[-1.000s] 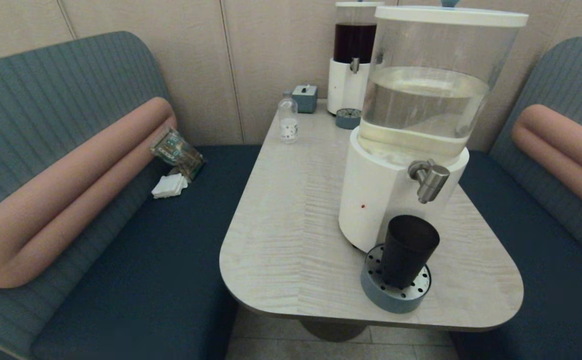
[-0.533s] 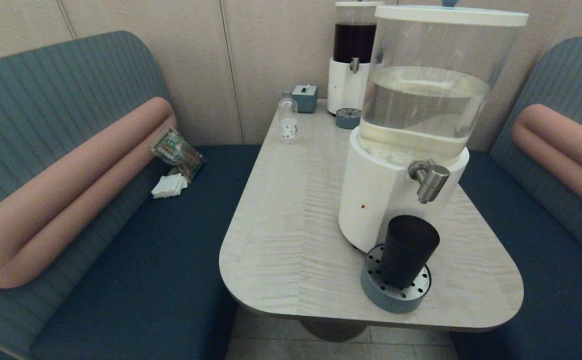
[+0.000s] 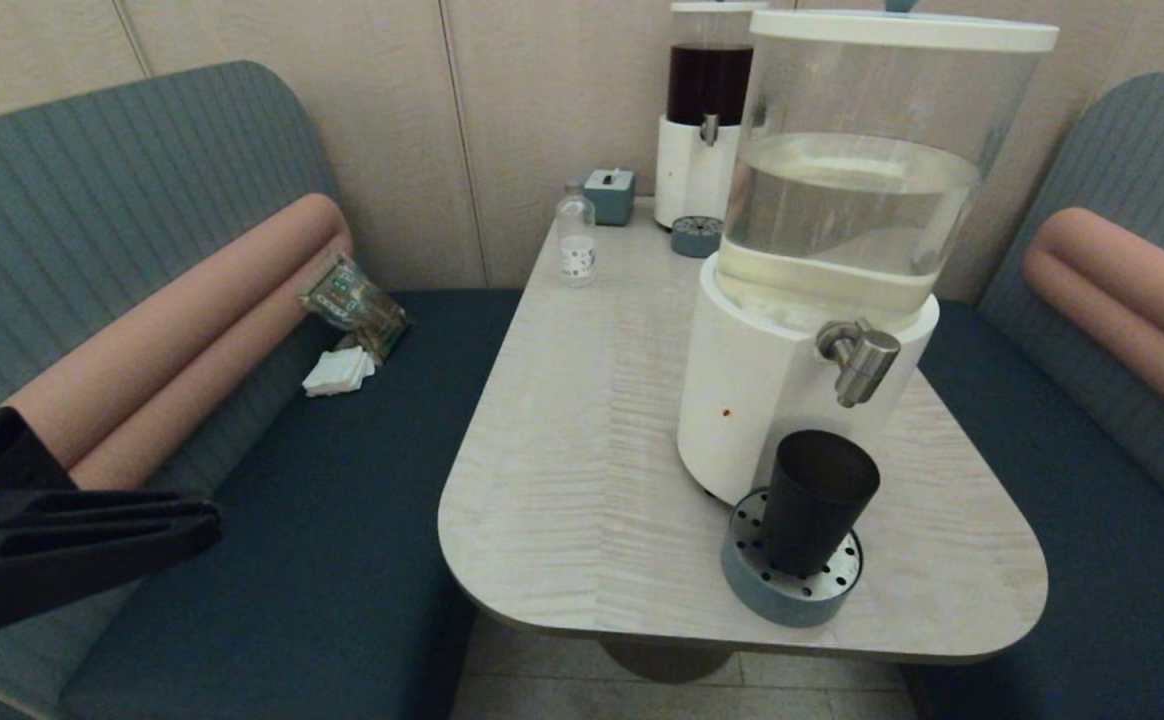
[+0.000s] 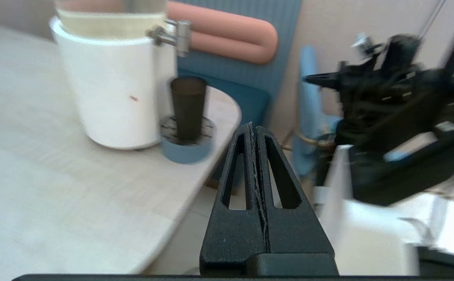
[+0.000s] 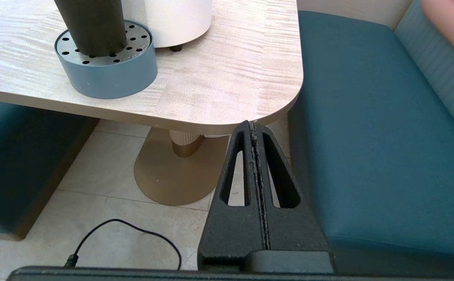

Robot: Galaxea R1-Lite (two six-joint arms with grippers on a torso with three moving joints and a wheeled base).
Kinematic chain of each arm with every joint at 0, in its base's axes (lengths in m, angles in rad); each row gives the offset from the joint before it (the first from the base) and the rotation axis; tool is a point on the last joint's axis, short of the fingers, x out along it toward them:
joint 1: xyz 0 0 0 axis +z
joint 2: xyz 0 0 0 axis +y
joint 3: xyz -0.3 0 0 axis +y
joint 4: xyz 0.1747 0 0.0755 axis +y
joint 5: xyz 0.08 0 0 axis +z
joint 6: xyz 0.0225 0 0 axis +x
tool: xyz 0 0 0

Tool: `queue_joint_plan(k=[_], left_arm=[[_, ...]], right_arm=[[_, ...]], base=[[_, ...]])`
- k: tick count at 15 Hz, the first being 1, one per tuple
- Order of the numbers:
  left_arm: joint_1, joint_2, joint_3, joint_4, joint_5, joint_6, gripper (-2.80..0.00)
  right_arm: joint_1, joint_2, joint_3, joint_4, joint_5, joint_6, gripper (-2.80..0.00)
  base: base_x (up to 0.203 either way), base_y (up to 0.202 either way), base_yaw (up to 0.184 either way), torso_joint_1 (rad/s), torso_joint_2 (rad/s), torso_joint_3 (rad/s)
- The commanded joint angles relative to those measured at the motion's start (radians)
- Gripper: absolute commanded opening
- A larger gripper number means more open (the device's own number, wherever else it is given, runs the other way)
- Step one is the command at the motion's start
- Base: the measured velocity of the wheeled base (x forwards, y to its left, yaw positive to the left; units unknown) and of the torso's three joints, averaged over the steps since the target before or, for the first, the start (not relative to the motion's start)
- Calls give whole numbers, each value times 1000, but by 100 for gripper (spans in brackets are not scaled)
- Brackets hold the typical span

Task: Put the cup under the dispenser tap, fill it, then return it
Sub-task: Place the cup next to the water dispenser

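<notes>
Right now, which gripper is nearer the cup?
Right. The right gripper sits just off the table's near right corner, close to the cup; the left gripper is over the left bench, across the table.

Matt black, brushed metal, pale wood grain

The cup [image 3: 817,512] looks matt; the dispenser tap [image 3: 858,359] is brushed metal (dull sheen); the table [image 3: 582,450] shows streaked wood grain.

Pale wood-grain table [image 3: 582,450]: large clear-tank dispenser [image 3: 802,400] near right with blue drip tray [image 3: 742,578] touching its base in front, smaller dark-liquid dispenser [image 3: 700,150], second tray [image 3: 694,237], teal box [image 3: 610,196] and clear bottle [image 3: 575,238] at far end.
</notes>
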Motion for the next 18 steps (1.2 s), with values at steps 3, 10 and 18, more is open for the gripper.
queue_joint_plan(k=[3,10,18], left_arm=[[-14,215,5,-110,-5,29,0],[-233,568,-63,-172,148,423,0],[-565,834,-123,-300,298,434,0]], right_arm=[[0,-2,0,0,0,-1,-280],[0,-2,0,0,0,-1,-280],[0,-2,0,0,0,-1,-280]], base=[[0,0,0,0,0,0],[0,0,0,0,0,0],[0,0,0,0,0,0]])
